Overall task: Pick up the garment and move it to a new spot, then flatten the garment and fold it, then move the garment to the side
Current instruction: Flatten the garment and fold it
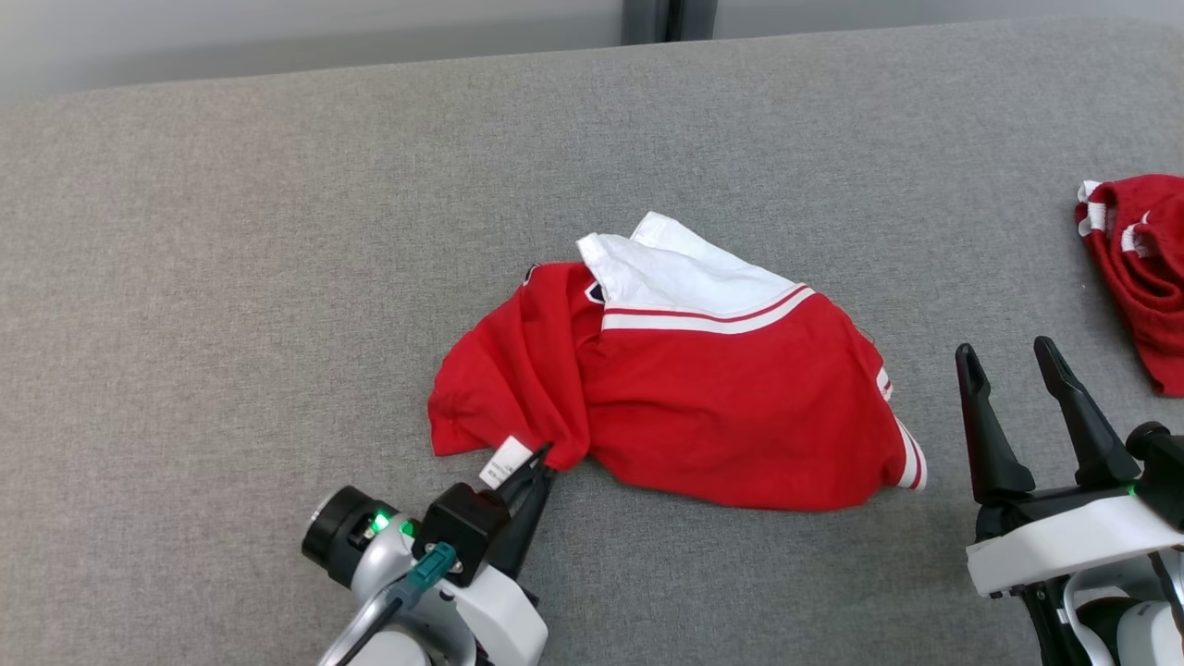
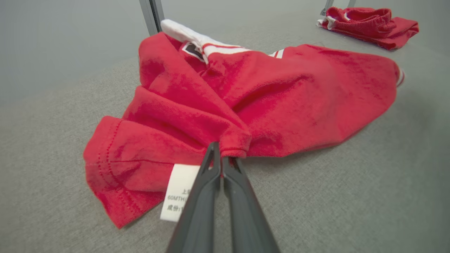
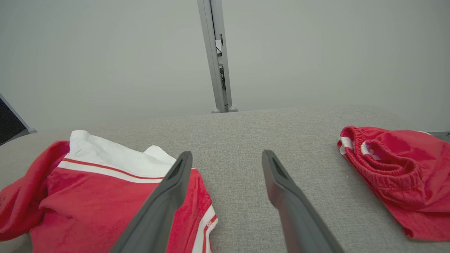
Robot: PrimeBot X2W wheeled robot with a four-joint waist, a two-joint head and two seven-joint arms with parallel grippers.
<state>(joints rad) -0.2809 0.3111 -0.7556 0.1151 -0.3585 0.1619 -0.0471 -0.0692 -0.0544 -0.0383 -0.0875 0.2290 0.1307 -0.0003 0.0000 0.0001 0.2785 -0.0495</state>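
The garment (image 1: 684, 388) is a red shirt with a white panel and white stripes, lying crumpled in the middle of the grey surface. My left gripper (image 1: 544, 458) is shut on a bunched fold at its near hem, beside a white care label (image 1: 504, 462). In the left wrist view the fingertips (image 2: 215, 154) pinch that red fold, with the garment (image 2: 267, 95) spread beyond them. My right gripper (image 1: 1008, 356) stands open to the right of the shirt, nothing between its fingers. In the right wrist view it (image 3: 226, 160) points past the garment's (image 3: 88, 200) striped sleeve edge.
A second red piece with white trim (image 1: 1142, 268) lies bunched at the right edge of the grey surface (image 1: 277, 277); it shows too in the right wrist view (image 3: 397, 172). A pale wall with a metal post (image 3: 218, 56) stands behind the far edge.
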